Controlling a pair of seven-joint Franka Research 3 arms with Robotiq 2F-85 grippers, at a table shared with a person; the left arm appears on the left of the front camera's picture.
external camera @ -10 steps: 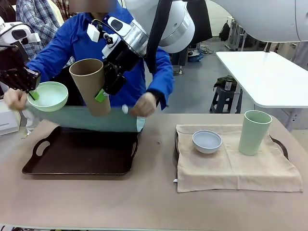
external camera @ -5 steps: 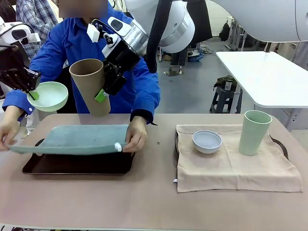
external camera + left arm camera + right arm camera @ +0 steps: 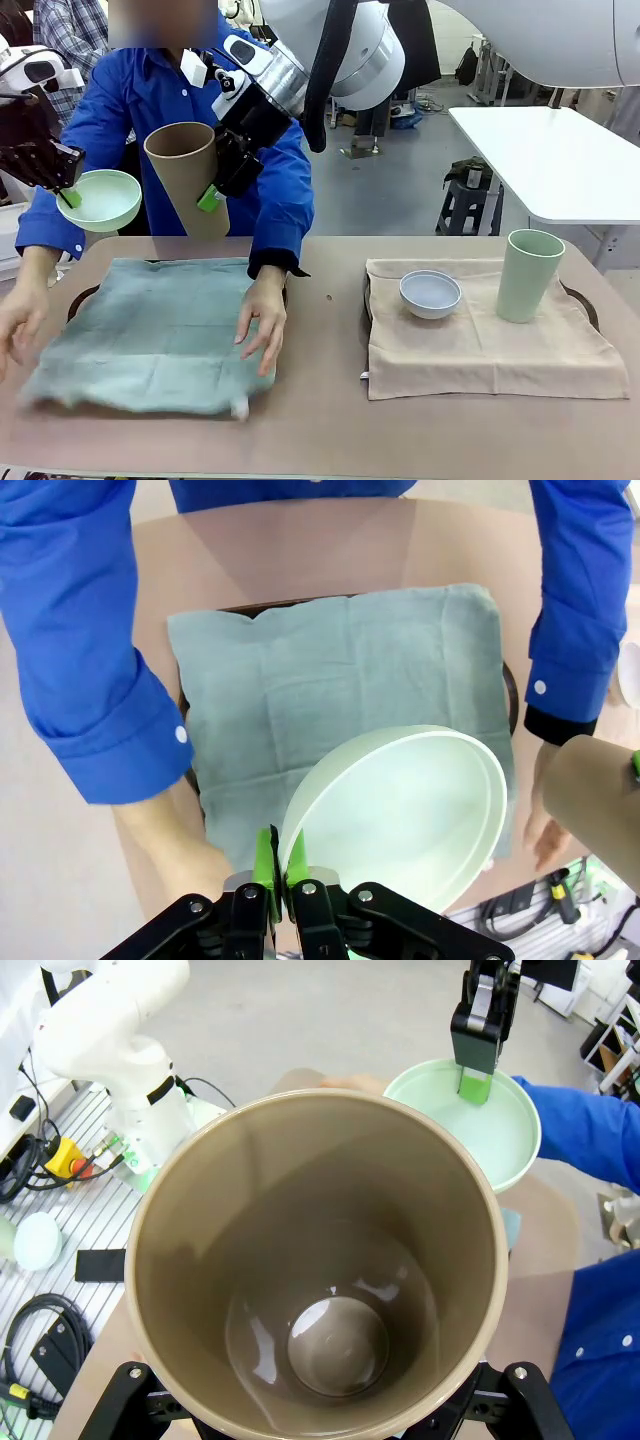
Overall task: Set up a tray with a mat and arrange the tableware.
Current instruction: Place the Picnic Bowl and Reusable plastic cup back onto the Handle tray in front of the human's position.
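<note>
Grey workshop floor and a white side table lie behind the tan table (image 3: 320, 430). At 9 o'clock on it, the person's hands (image 3: 262, 322) press a teal mat (image 3: 150, 335) flat over the dark tray (image 3: 84, 298). Above, at 10 o'clock, the left claw (image 3: 66, 196) is pressed together on the rim of the mint green bowl (image 3: 100, 200), held in the air. Just beside it, toward 11 o'clock, the right claw (image 3: 215, 180) stands spread wide around the tan-brown cup (image 3: 188, 178), gripping it tilted. At 3 o'clock, a beige cloth (image 3: 490, 345) covers a second tray and carries the pale blue-white bowl (image 3: 430, 294) and, near it, the upright pale green cup (image 3: 530, 275).
</note>
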